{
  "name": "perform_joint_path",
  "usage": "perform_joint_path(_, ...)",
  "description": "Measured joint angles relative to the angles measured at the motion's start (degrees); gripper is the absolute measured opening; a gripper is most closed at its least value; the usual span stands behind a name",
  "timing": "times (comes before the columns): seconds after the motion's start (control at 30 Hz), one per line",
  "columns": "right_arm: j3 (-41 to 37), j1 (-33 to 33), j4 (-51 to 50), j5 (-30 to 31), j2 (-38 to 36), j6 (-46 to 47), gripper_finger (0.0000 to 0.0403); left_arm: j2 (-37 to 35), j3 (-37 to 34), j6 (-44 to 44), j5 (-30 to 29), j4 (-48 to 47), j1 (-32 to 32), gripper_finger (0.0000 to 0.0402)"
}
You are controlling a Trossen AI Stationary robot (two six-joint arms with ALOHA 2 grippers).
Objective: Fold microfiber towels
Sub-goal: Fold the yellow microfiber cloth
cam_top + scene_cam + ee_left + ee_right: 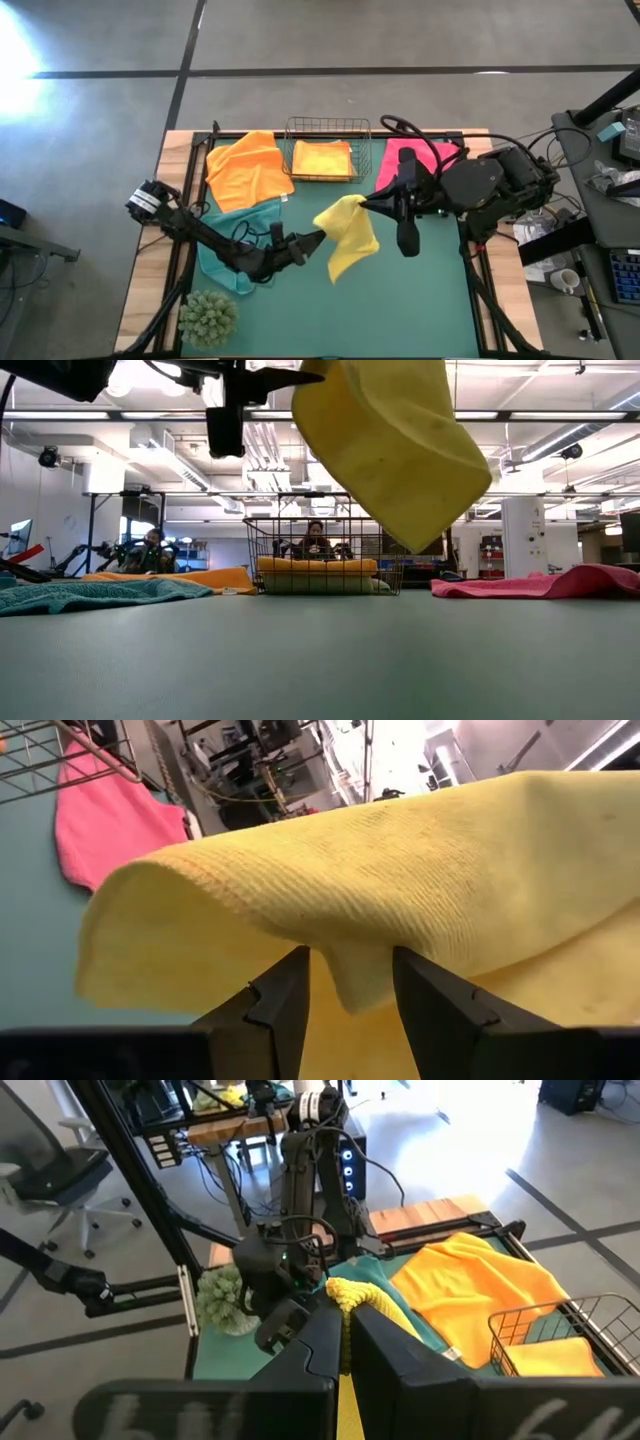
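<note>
Green mat point(420, 300) covering a wooden table point(145, 290), set on a grey concrete floor crossed by dark lines. Beyond the far edge, seen from table height: an open workshop with ceiling lights, white pillars, and two seated people at desks behind the wire basket point(328, 130).

Along the far edge, left to right: an orange towel point(248, 170) spread flat, the wire basket holding a folded orange towel point(322, 158), and a pink towel point(420, 160) partly under the right arm. Near the left edge, a teal towel point(235, 225) lying crumpled beneath the left arm. At the near left corner, a green spiky plant ball point(208, 316).

Mid-table, lifted clear of the mat: a yellow towel point(348, 232), hanging from the right gripper. Left gripper point(318, 240) reaching in from the left, fingers point(285, 1000) parted a little around a hanging fold of the yellow towel, not pinching it. Right gripper point(366, 203) reaching in from the right, fingers point(320, 1345) clamped tight on the towel's opposite corner.

Near half of the mat bare from centre to the right edge, giving open space under and in front of the hanging towel. Cluttered desk with cables just beyond the table's right side.
</note>
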Motion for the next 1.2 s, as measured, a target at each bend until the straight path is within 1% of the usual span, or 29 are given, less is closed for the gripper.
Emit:
perform_joint_path(0.23,-0.04,0.00,2.63,-0.41,-2.50,-0.04,0.0008,0.02,-0.36,0.02,0.13,-0.01,0.04,0.0129)
perform_joint_path(0.33,-0.04,0.00,4.38,-1.33,-3.42,-0.04,0.0008,0.04,-0.22,2.72,1.03,1.67,0.23,0.0129)
perform_joint_path(0.4,-0.04,0.00,5.29,-2.38,-3.73,-0.06,0.0008,0.04,-0.20,6.45,3.40,5.61,0.58,0.0129)
perform_joint_path(0.53,-0.04,0.00,7.77,-6.86,-4.39,-0.36,0.0008,0.04,-0.20,13.98,8.61,13.79,1.62,0.0129)
perform_joint_path(0.6,-0.04,0.02,9.06,-8.01,-4.93,-0.67,0.0008,0.04,0.15,14.72,11.24,15.46,2.22,0.0129)
perform_joint_path(0.67,-0.04,0.02,9.79,-8.62,-5.59,-0.72,0.0008,0.04,0.56,13.96,13.48,15.13,2.63,0.0129)
perform_joint_path(0.8,-0.04,0.02,10.00,-8.59,-6.27,-0.64,0.0008,0.04,0.96,13.51,16.16,14.83,2.65,0.0129)
perform_joint_path(0.93,-0.04,0.02,9.96,-8.61,-6.32,-0.61,0.0008,0.04,0.90,16.17,17.48,14.94,2.65,0.0129)
perform_joint_path(1.07,-0.04,0.02,9.90,-8.53,-6.02,-0.63,0.0008,0.04,2.23,16.87,21.89,14.52,2.65,0.0129)
perform_joint_path(1.13,-0.07,0.00,9.93,-7.30,-5.57,-1.14,0.0008,0.04,3.22,17.40,22.97,13.76,2.62,0.0129)
perform_joint_path(1.2,-0.07,0.02,9.83,-4.58,-5.21,-2.49,0.0008,0.04,4.33,19.73,23.61,12.72,2.29,0.0129)
